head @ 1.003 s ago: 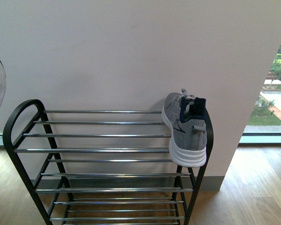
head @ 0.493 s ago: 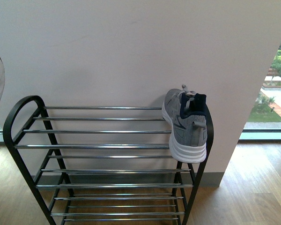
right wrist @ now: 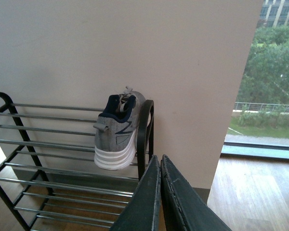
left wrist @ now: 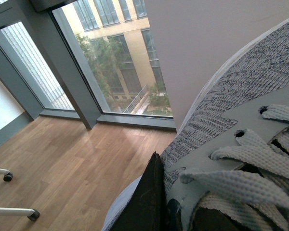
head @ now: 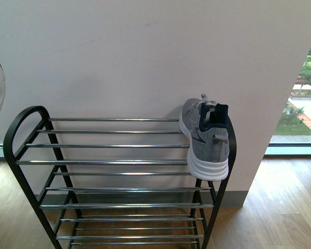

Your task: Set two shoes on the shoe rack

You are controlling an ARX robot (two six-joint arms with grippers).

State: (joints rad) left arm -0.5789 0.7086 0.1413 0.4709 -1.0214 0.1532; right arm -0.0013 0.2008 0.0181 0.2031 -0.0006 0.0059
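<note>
On the rack point(head: 103, 162), sneaker point(head: 206, 145) unmoved, left hand point(left wrist: 156, 192) pinching second sneaker point(left wrist: 231, 110), right hand point(right wrist: 160, 161) pressed together.

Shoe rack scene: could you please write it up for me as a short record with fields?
rack: black-framed shoe rack, four tiers
on rack: one grey sneaker, top tier, right end, heel toward the front camera and overhanging the front bar
off rack: second sneaker, laces filling the left wrist view
left fingers: shut on second sneaker
right fingers: shut, empty
progress: one shoe placed, one to go
</note>
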